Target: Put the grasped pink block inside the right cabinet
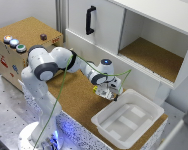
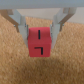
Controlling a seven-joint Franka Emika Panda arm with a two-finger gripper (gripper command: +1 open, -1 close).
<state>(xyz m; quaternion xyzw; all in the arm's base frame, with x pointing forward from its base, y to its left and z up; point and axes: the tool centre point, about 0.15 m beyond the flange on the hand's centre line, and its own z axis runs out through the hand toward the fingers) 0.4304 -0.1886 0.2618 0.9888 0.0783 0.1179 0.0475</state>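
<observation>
The fingers [image 2: 39, 31] are clenched on the pink block [image 2: 40, 42], holding it above the cork bench [image 1: 79, 97], just beside the white tub [image 1: 128, 117]. The right cabinet [image 1: 153, 56] sits higher and well apart, towards the exterior view's right. To do this well, lift first to clear the cabinet's front lip, carry level over the brown floor, lower, then release
</observation>
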